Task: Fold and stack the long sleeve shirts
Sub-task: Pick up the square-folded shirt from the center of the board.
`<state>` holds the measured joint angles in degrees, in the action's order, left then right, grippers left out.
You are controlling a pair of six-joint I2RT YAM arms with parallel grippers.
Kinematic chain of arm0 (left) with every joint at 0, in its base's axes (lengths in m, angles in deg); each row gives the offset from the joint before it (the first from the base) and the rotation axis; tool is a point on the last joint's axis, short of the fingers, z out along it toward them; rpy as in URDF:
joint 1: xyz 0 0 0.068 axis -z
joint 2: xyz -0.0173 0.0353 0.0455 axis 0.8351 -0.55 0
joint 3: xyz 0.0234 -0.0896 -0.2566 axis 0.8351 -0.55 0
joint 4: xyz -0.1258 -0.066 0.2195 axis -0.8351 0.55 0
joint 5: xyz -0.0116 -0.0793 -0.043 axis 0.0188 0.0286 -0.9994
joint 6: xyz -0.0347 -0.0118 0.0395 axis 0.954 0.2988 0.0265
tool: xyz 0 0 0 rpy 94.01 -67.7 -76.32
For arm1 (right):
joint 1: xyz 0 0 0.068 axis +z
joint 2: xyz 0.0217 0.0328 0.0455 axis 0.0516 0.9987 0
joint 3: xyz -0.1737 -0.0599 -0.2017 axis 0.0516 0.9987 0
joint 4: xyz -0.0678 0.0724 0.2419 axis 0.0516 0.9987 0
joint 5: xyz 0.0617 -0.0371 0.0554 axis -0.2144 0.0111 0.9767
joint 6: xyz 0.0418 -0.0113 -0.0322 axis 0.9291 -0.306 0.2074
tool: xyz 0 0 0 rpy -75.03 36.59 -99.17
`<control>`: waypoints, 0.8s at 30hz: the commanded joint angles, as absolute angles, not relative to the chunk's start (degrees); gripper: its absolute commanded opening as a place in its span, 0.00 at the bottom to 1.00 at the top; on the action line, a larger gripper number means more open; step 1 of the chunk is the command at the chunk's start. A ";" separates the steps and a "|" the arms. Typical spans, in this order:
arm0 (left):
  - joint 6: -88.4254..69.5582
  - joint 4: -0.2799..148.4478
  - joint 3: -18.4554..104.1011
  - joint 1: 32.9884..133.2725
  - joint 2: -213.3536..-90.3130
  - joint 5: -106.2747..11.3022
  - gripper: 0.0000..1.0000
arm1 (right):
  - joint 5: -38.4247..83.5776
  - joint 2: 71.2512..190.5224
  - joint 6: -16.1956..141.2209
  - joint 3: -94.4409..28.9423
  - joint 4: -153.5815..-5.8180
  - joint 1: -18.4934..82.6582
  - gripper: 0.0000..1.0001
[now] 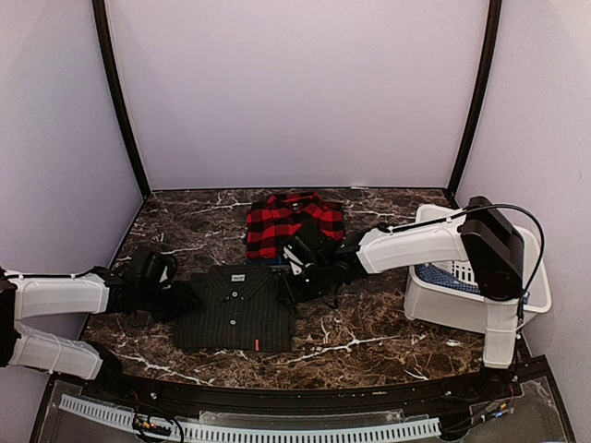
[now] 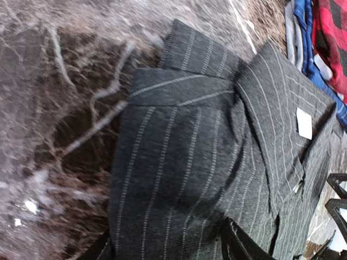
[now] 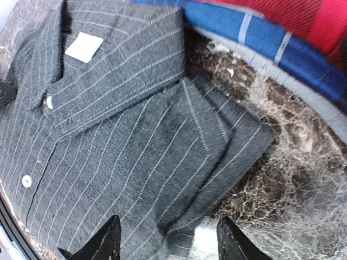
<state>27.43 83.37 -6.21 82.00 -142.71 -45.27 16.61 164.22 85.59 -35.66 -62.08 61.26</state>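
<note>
Top view: folded dark charcoal pinstriped cloth shirt [image 1: 235, 309] mid-frame on the marble desk [image 1: 369, 355], red-and-black plaid shirt [image 1: 294, 221] above it. Left wrist view: left fingers [image 2: 238, 249] wide apart, empty, over soft, limp cloth. Right wrist view: right fingers [image 3: 233, 246] likewise; best pinch the thicker folded edge.

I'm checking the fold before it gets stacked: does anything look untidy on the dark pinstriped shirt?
Yes. On the dark charcoal pinstriped button-up shirt, a folded layer juts past the edge beside the right hand, so that side looks stepped, not straight.
</note>
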 commanded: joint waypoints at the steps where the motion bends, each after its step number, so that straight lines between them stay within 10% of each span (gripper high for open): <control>1: 32.34 87.79 -8.81 86.47 -142.01 -45.67 0.59 | 14.46 165.89 85.35 -37.81 -59.87 61.71 0.58; 24: 37.86 89.50 -10.79 93.81 -139.56 -41.25 0.63 | 13.68 170.70 84.71 -39.48 -58.19 63.04 0.55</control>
<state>39.41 87.45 -9.66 93.62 -135.50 -39.63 12.80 168.39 84.91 -38.08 -58.89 61.85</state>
